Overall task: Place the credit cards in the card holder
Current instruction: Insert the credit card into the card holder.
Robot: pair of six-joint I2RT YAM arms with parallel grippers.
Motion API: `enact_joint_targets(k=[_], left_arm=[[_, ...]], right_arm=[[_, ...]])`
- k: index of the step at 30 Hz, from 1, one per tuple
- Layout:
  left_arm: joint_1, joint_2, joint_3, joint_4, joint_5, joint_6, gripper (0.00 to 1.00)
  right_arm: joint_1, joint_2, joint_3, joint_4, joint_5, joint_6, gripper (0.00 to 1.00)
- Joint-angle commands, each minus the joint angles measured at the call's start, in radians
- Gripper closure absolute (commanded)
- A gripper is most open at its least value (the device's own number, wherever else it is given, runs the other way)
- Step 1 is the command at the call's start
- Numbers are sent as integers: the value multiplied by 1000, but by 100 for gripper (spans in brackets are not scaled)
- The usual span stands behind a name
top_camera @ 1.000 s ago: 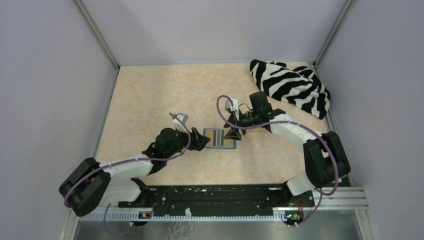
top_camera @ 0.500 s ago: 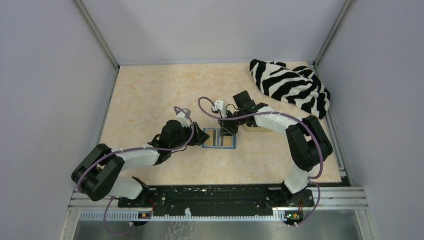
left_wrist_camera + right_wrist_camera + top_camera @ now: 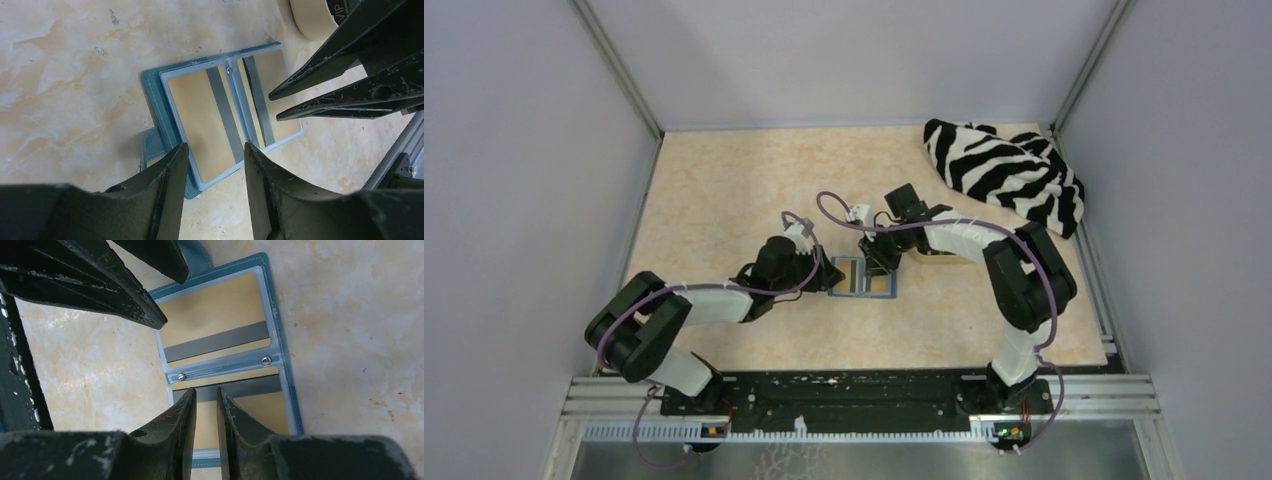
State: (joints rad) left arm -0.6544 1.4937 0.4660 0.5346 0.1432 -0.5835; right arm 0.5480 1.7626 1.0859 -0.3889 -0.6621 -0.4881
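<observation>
The teal card holder (image 3: 862, 277) lies open flat on the table, each half showing an orange-gold credit card with a grey stripe (image 3: 215, 315) (image 3: 252, 412). My left gripper (image 3: 215, 146) hovers at the holder's (image 3: 155, 95) left edge, open, with nothing between its fingers. My right gripper (image 3: 205, 390) hangs over the other half of the holder (image 3: 277, 330), its jaws only a narrow gap apart and empty. In the top view the left gripper (image 3: 822, 275) and right gripper (image 3: 876, 262) flank the holder closely.
A zebra-striped cloth (image 3: 1004, 175) is bunched at the back right corner. The tan roll of tape (image 3: 310, 15) sits just behind the holder, mostly under the right arm. Grey walls enclose the table on three sides.
Both arms have drawn in toward the holder. The right gripper lowered over it and narrowed sharply. The left gripper also narrowed.
</observation>
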Motion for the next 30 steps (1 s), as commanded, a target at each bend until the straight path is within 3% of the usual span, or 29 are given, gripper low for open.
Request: enact_joint_targets(k=[1, 19, 30], left_arm=[[5, 18, 34, -7, 17, 24, 49], [6, 51, 61, -50, 51, 51, 52], [6, 59, 66, -36, 98, 43, 55]], right_arm=[[23, 43, 78, 21, -20, 94, 79], [58, 101, 106, 61, 33, 240, 90], [74, 135, 127, 41, 94, 264, 91]])
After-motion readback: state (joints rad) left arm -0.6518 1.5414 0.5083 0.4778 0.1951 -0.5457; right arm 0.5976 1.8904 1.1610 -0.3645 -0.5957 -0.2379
